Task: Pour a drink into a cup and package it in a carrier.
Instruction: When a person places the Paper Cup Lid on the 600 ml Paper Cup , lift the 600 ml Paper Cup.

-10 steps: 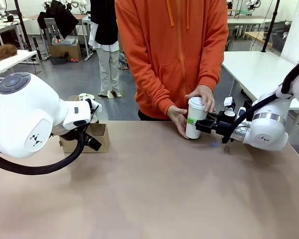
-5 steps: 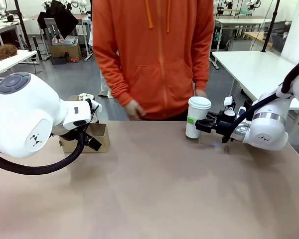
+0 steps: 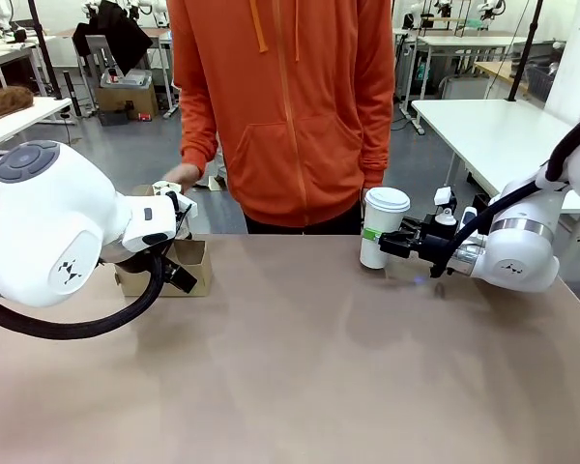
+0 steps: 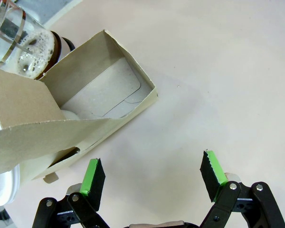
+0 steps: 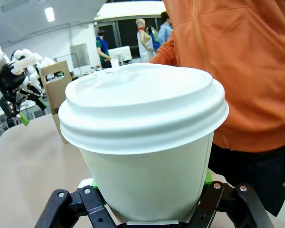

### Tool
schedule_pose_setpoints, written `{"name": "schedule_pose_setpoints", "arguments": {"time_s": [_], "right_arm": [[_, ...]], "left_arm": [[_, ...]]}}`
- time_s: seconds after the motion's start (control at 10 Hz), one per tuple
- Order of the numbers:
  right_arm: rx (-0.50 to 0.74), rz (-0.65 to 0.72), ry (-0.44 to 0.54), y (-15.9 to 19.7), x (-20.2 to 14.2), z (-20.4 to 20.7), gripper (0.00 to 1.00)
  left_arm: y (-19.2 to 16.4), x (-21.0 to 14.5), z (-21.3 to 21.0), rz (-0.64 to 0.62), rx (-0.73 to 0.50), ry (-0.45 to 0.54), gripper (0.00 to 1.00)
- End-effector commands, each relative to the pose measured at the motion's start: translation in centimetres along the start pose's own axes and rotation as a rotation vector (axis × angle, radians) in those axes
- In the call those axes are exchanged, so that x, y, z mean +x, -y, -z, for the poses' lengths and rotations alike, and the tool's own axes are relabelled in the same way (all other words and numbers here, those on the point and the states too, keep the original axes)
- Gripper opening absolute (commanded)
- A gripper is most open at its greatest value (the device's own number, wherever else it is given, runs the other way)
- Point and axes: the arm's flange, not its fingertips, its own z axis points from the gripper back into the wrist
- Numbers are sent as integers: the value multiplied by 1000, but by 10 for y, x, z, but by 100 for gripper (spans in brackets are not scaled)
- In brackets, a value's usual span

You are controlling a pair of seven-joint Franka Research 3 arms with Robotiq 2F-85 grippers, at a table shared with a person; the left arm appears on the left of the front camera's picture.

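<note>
Right tool (image 3: 379, 240) clenched around the lidded white paper cup (image 3: 383, 215), which stands upright at the far edge of the surface (image 3: 300, 367), in front of the person (image 3: 290, 116). Left tool (image 4: 152, 173) released, its 2 pads spread wide, hovering just beside the brown cardboard carrier (image 4: 80, 71).

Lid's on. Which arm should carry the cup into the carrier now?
Right. Its pincer is shut on the lidded cup. The left pincer is open and empty close to the carrier, so it would probably have to reach across for the cup first.
</note>
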Motion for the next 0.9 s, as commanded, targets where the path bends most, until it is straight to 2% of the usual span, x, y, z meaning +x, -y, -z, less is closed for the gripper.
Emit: {"name": "schedule_pose_setpoints", "arguments": {"time_s": [0.0,0.1,0.3,0.5,0.8], "right_arm": [[-1,-4,8,-1,6,3,80],[0,0,0,0,0,0,80],[30,-74,13,-32,65,5,80],[35,-85,-21,-58,127,6,80],[-13,-169,-62,-106,206,-6,80]], "left_arm": [[0,0,0,-1,-2,1,100],[0,0,0,-1,-2,1,100],[0,0,0,-1,-2,1,100],[0,0,0,-1,-2,1,100],[0,0,0,-1,-2,1,100]]}}
